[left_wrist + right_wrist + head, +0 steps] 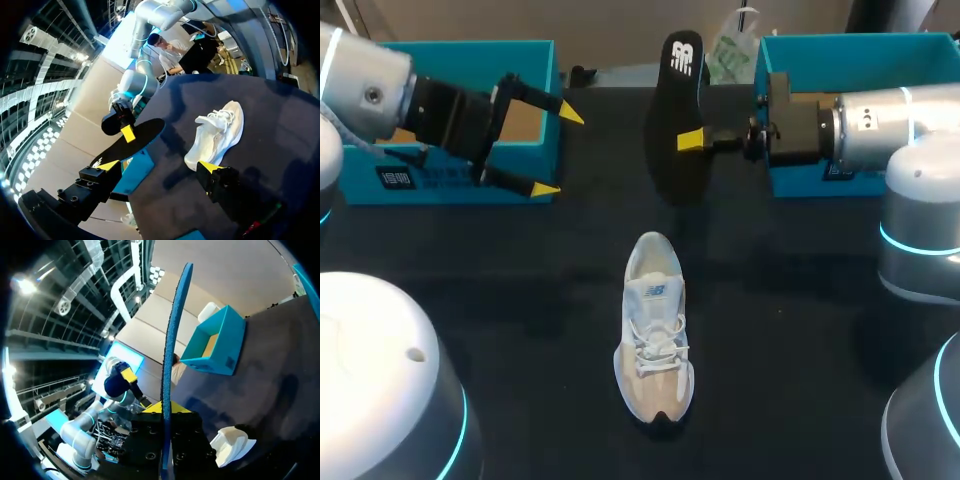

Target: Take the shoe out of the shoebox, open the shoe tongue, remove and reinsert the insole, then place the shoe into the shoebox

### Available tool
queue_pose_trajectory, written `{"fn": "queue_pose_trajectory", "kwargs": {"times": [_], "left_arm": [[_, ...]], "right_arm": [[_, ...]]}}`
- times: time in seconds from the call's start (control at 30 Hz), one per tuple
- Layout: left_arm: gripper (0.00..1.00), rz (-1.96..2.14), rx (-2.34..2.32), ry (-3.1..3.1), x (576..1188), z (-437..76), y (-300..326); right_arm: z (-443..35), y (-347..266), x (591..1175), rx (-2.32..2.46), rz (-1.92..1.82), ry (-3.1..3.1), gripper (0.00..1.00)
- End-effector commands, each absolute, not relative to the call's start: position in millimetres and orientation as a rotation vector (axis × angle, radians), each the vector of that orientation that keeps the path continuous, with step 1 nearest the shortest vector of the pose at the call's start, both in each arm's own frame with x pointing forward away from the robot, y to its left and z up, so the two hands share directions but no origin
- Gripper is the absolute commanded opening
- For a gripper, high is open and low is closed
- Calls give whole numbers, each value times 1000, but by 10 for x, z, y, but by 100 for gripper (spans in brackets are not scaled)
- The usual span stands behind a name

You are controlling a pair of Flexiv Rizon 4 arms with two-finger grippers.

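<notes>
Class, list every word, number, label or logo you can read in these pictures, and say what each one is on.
No wording reads clearly.
Insole: white logo near its far end, no legible words.
Shoe tongue: small blue logo, too small to read.
Left shoebox: dark label, white print blurred.
Right shoebox: dark label, mostly hidden.

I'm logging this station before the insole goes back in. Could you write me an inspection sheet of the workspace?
Surface: table under a dark cloth.
Job's things: shoe on its sole mid-table, outside both boxes; insole held roughly flat above the table; left box and right box at the far side.
Clutter: crumpled bag between the boxes.
Grippers: left gripper open and empty by the left box; right gripper shut on the insole.
Cables: nothing seen.
Surroundings: nothing seen over the table.
</notes>
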State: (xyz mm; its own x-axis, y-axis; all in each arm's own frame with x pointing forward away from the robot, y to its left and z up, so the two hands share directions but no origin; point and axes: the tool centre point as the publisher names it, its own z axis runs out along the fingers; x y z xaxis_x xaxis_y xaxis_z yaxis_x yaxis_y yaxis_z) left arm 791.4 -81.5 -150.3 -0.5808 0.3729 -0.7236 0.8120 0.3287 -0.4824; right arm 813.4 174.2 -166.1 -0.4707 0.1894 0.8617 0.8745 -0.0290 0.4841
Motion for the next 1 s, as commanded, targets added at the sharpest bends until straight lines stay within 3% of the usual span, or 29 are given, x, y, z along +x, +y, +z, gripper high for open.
{"fn": "queue_pose_trajectory", "kwargs": {"times": [0.03,0.27,0.4,0.77,1.0], "left_arm": [[100,-1210,976,2190,7880,-1572,-867],[100,-1150,716,2466,7759,-1800,-983],[100,-702,565,2648,7614,-1980,-990],[100,-702,565,2648,7614,-1980,-990],[100,-670,392,2844,7506,-2313,-968]], "right_arm": [[-1664,1757,8134,-1123,-1544,-1680,0],[-1788,1748,8073,-1103,-1603,-1705,0],[-1843,1788,8006,-1074,-1632,-1699,0],[-1865,1806,7997,-1093,-1609,-1723,0],[-2028,1821,7992,-1077,-1699,-1669,0]]}}
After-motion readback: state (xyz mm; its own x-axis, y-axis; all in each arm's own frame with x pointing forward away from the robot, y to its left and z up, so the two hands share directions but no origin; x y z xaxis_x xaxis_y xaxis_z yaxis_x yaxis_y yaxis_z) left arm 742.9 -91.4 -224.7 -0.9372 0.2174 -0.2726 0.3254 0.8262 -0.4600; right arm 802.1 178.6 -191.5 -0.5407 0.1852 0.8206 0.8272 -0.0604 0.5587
